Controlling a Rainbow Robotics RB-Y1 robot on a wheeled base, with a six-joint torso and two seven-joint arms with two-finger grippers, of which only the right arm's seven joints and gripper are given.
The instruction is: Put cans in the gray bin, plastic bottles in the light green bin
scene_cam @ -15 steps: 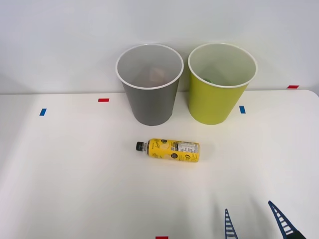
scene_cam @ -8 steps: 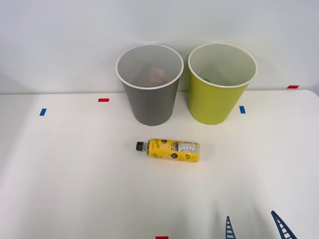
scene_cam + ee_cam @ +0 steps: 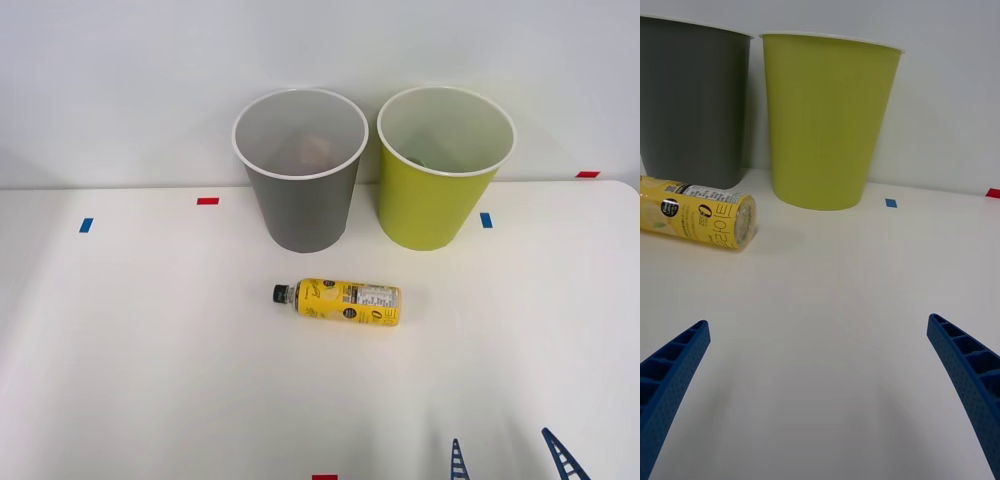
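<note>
Claw [image 3: 510, 458] has shifted slightly at the near table edge, fingers spread, empty.
Bottle [image 3: 338, 301] lies on its side before the gray bin [image 3: 300, 170]; approach squarely across its body, then carry to the green bin [image 3: 440, 170].

Between my spread jaws near the table's front edge and the yellow bottle [image 3: 338, 302] lying mid-table the table [image 3: 150, 380] is bare, while the gray bin [image 3: 300, 185] and light green bin [image 3: 440, 190] stand close together along its back edge.
</note>
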